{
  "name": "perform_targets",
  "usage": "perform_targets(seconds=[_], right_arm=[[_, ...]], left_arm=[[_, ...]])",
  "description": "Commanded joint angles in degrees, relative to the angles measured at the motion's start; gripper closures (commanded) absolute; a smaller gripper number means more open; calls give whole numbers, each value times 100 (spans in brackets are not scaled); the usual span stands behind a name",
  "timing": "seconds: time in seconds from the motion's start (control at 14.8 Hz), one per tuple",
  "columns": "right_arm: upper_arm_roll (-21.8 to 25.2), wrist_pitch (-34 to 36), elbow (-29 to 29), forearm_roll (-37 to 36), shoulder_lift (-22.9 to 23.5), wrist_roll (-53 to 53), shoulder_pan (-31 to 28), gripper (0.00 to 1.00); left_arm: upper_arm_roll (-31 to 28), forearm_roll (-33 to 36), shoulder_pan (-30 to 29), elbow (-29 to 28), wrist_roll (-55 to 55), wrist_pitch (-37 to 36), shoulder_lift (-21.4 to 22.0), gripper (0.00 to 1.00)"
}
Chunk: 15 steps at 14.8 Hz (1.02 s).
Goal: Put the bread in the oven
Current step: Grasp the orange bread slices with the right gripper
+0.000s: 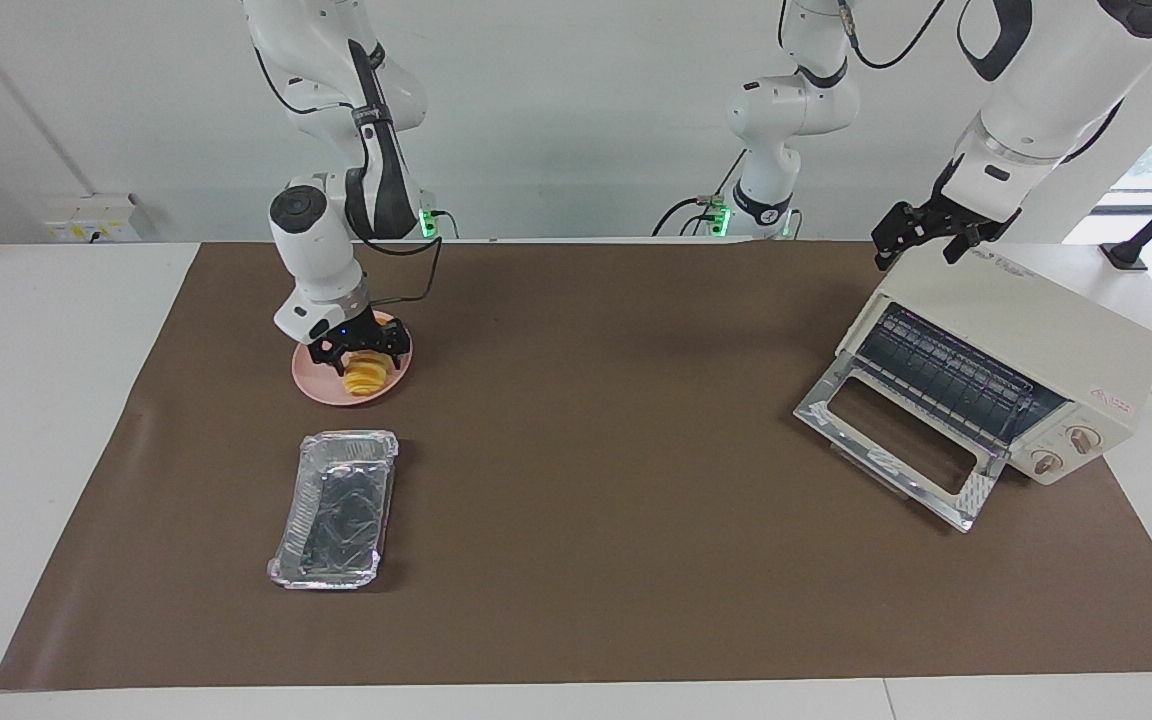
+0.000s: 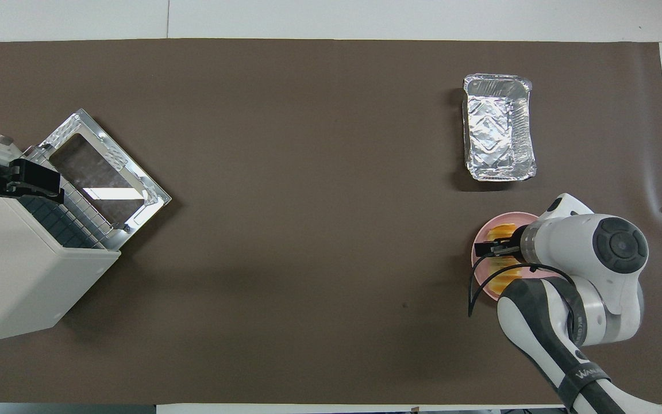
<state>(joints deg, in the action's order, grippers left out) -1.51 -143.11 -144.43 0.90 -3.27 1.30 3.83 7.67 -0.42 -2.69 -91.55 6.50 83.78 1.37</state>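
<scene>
While the left gripper hovers released over the oven, the right gripper straddles bread, unclenched.

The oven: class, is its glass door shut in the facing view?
No: the oven has its door dropped down onto the mat, leaving the wire rack inside exposed.

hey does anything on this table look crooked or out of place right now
Only the oven stands out: it sits askew at the left arm's end of the table, turned at an angle to the brown mat's edges, its glass door dropped open. Nothing looks spilled or damaged.

Brown-matted table: oven, foil tray, pink plate.
</scene>
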Motion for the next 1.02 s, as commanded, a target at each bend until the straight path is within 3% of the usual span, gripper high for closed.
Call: perform_targets(seconds=[0.0,0.07,0.61,0.95], right_arm=[[-34,-103,-121,42,-33,-121,-58,80],[-34,-86,-103,42,-33,-208,-58,100],[-42,308,142,42,-16,-245,4,100],[-42,1845,1546,95,229,-271,4,100]], left_arm=[[7,-99,-65,-187,-26,-2,188,0],[7,-99,-65,-187,-26,7,188,0],[7,-99,-65,-187,-26,-2,188,0],[7,-99,-65,-187,-26,7,188,0]])
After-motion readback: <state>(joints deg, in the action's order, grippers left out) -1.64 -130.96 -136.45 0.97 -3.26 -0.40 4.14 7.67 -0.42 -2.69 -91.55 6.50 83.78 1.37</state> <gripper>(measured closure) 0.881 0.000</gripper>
